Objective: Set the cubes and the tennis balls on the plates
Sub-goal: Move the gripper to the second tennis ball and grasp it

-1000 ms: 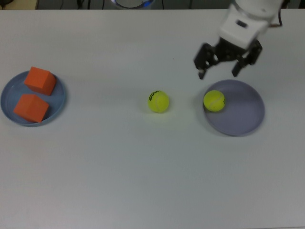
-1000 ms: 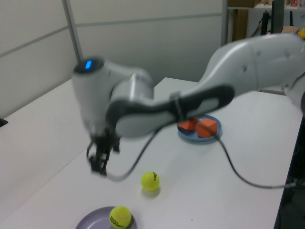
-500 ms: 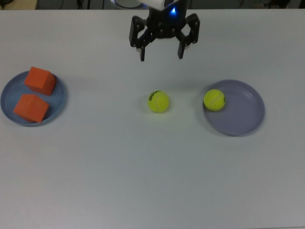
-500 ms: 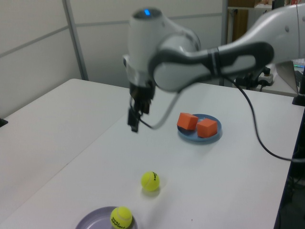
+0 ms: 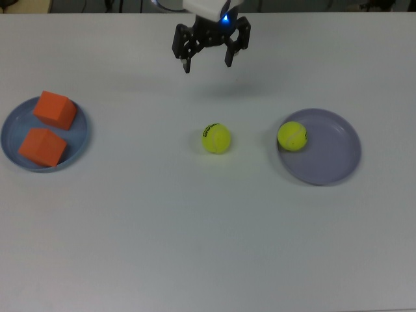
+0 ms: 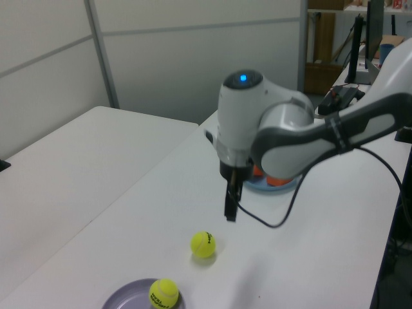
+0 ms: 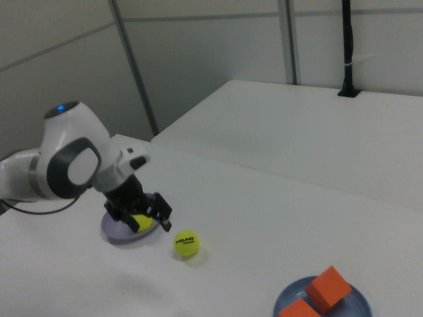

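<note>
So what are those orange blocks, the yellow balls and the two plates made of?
The orange cubes look like foam or painted wood: matte, plain faces without shine. I cannot tell which. The tennis balls look felt-covered, fuzzy and dull; the one on the table carries a black printed logo. The blue plate and the lavender-grey plate look like smooth plastic, evenly coloured, though glazed ceramic is possible.

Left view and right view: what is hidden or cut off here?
- Left view: the arm covers most of the blue plate and the cubes; the lavender plate is cut by the bottom edge.
- Right view: the pincer hides part of the ball on the lavender plate; one cube is cut by the bottom edge.
</note>
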Motion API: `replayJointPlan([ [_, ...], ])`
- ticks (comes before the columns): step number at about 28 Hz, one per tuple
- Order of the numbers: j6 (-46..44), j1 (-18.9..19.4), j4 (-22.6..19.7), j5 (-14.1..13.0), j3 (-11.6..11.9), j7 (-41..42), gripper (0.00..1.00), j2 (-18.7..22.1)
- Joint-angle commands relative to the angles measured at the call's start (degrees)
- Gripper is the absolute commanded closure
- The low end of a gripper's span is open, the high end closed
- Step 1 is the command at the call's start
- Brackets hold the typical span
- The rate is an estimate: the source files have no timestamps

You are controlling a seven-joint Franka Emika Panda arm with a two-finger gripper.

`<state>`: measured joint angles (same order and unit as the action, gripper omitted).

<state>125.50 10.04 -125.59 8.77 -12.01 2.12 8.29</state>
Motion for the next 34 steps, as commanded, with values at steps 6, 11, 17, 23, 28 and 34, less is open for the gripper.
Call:
replayJointPlan([
  [6, 16.4, -1.8, 0.8, 1.8, 0.3, 1.5, 0.0, -12.5],
  [11, 18.6, -1.5, 2.0, 2.2, 0.3, 1.5, 0.0, -15.3],
  [17, 19.0, -1.1, 4.7, 5.1, 0.2, -0.1, 0.0, -19.5],
  [23, 19.0, -1.1, 9.6, 11.1, 0.1, -4.7, 0.0, -24.4],
  [28, 18.9, -0.9, 9.7, 13.0, -0.1, -5.7, 0.23, -24.9],
  [34, 18.4, 0.9, 9.6, 13.2, -0.1, -5.7, 0.85, -25.3],
])
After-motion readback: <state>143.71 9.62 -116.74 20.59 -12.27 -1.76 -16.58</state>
